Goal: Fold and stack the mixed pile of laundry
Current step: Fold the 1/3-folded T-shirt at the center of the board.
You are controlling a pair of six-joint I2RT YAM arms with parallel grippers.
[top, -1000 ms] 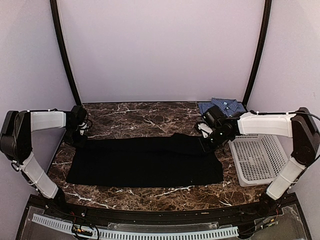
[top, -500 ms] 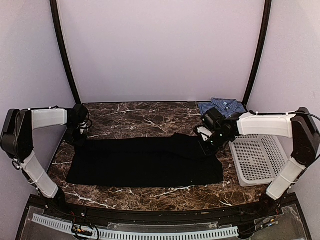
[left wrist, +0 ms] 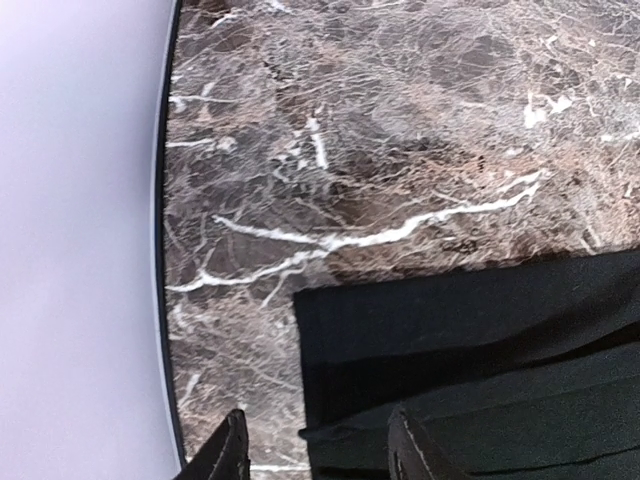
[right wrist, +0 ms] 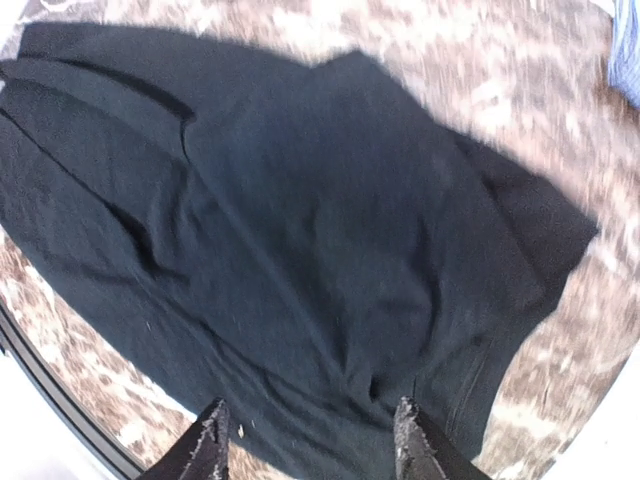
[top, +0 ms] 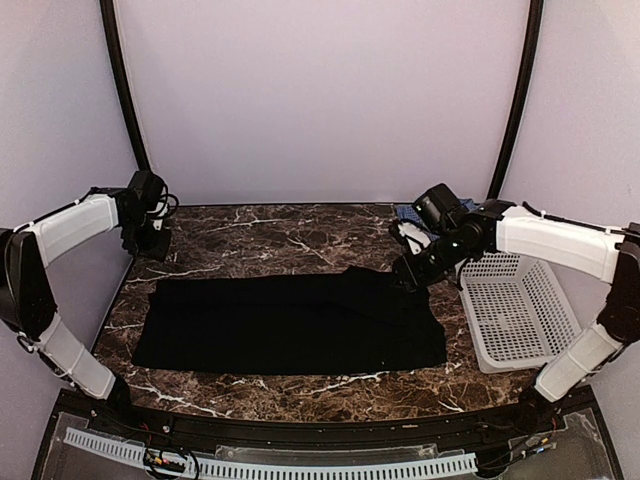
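The black garment [top: 290, 322] is the biggest thing on the marble table [top: 270, 235]. It lies flat as a long band running left to right, and I'll place everything else from it. Its left end looks square and layered in the left wrist view. Its right end is untidy, with a flap riding up along the far edge and soft wrinkles near the corner.

I judge it to be partway folded, with the next fold being one short end carried over the other. To do that well I'd first press out the humped flap at the far right. Then I'd pinch both corners of one short end through all the layers. I'd carry them low across so the lower layers don't drag, and line the edges up before letting go.

The left gripper [top: 150, 243] hangs above the table just beyond the garment's far left corner. Its jaws are apart with nothing between them. The right gripper [top: 406, 275] hovers over the garment's far right part, and its jaws are also apart and hold nothing.

The white perforated basket [top: 520, 315] sits just beside the garment's right end. I can see no cloth in it, only bare plastic.

The blue-and-white check shirt [top: 404, 213] lies on the table beyond the garment's far right corner, outside the basket. The right arm mostly hides it, so I can't tell how neatly it is folded.
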